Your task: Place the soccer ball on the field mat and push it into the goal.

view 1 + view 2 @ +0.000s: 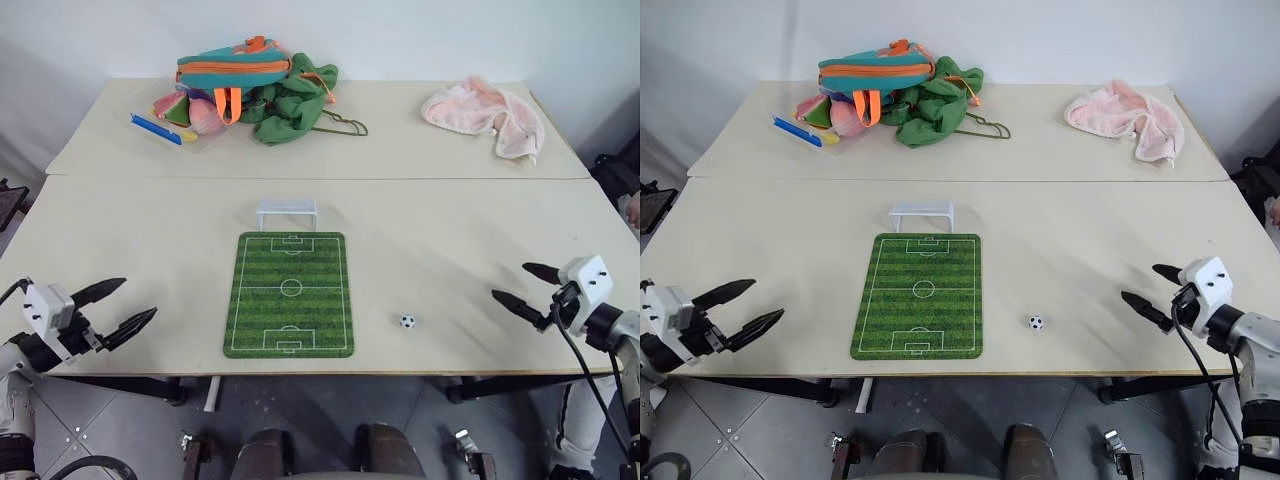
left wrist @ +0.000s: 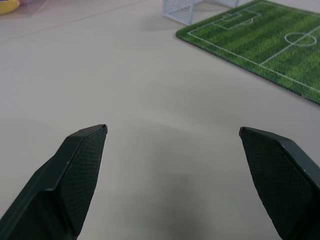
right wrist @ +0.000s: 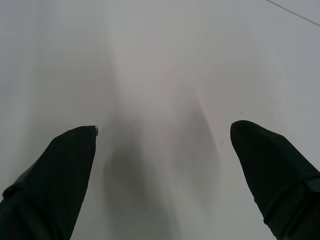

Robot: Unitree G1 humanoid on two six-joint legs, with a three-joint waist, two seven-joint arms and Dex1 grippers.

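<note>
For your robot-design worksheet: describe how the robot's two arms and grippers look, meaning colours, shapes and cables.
Each gripper, the left gripper and the right gripper, has two black, tapered, pointed fingers on a boxy white housing. The fingers' inner faces carry a fine grid texture. Behind the housings the wrists are black and grey, and a black cable loops down along the right arm.

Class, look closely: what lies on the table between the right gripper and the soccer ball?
Nothing: the left eye view shows only bare table between the right gripper and the soccer ball.
</note>
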